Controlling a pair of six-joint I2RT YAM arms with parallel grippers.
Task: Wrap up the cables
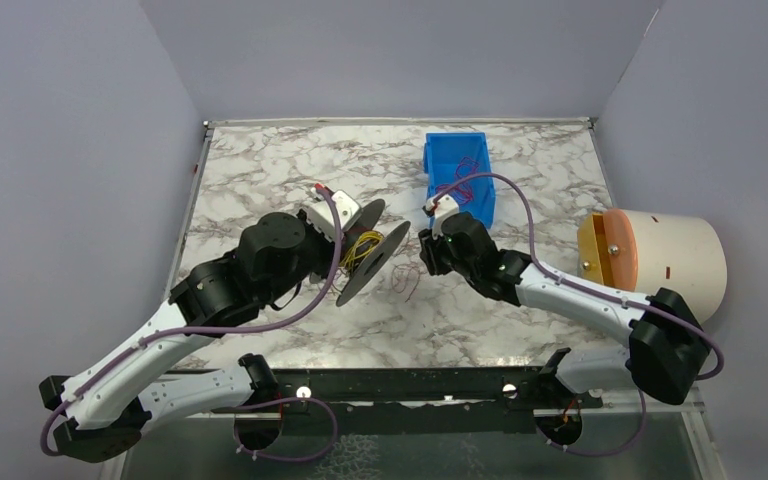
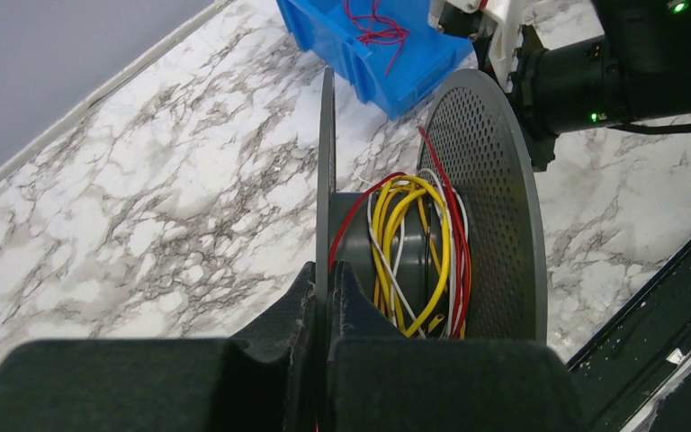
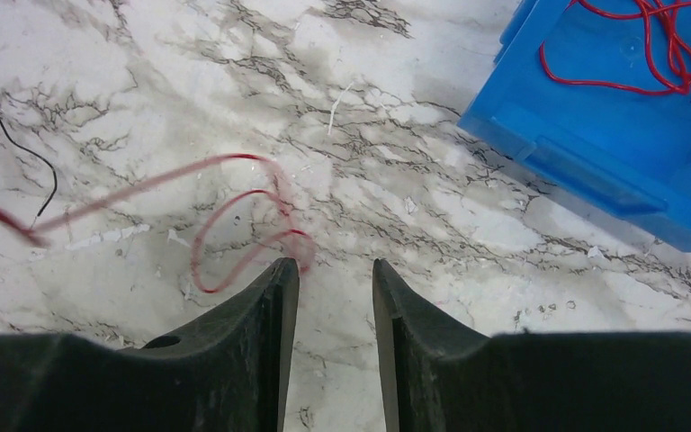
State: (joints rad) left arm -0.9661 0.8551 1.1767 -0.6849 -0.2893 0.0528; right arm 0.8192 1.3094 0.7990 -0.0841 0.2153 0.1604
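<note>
Marbled surface (image 1: 260, 170) is carrying a blue bin (image 1: 457, 160) of red wire (image 2: 373, 27). Left hand (image 2: 326, 283) is clamping a flange of the spool (image 1: 378, 260), wound with yellow, white and red cables (image 2: 414, 252). Right hand (image 3: 335, 297) is hovering slightly parted, empty, over a loose red cable (image 3: 234, 225).

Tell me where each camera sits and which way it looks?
Top external: above and behind the arms, looking down on the table; both arms show.
Left wrist: on the left wrist, looking past the left end effector, shut on the spool, toward the other arm.
Right wrist: on the right wrist, looking down past the open right end effector at a loose red cable.
Shared: all three show the blue bin.
</note>
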